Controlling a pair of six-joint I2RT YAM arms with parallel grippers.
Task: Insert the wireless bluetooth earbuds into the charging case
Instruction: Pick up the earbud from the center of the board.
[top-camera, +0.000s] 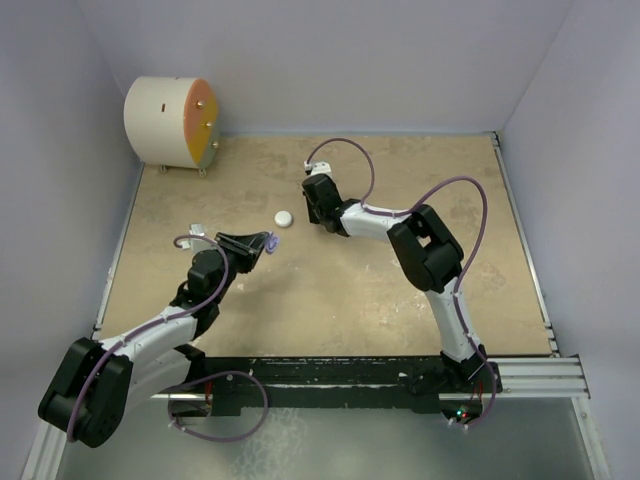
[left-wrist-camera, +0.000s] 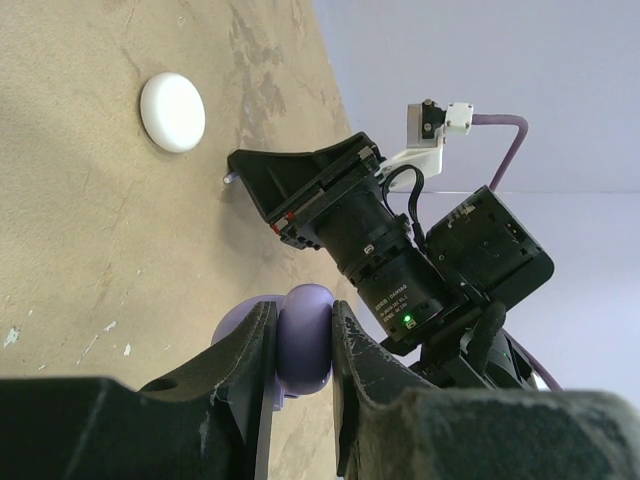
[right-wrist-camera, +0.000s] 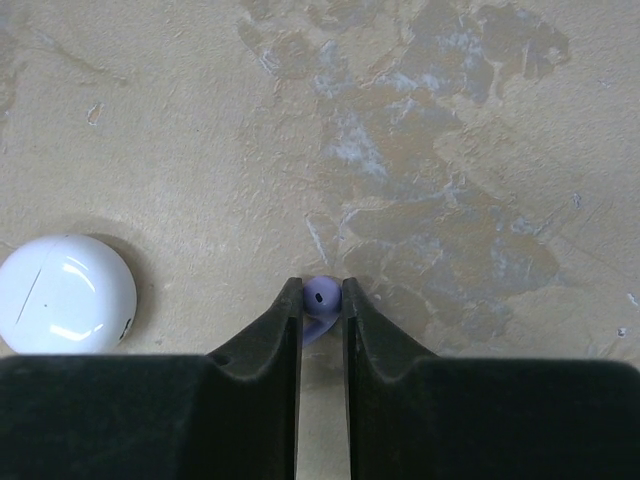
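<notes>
Your left hand (top-camera: 258, 243) is clamped on a lilac charging case (left-wrist-camera: 305, 345), holding it off the bench (top-camera: 330, 300) just left of the closed white case (top-camera: 283, 217). On the other side of that white case, your right hand (right-wrist-camera: 322, 290) points down at the bench. Its fingers are pinching a lilac earbud (right-wrist-camera: 320, 296) at their tips. Whether the bud touches the surface cannot be told.
</notes>
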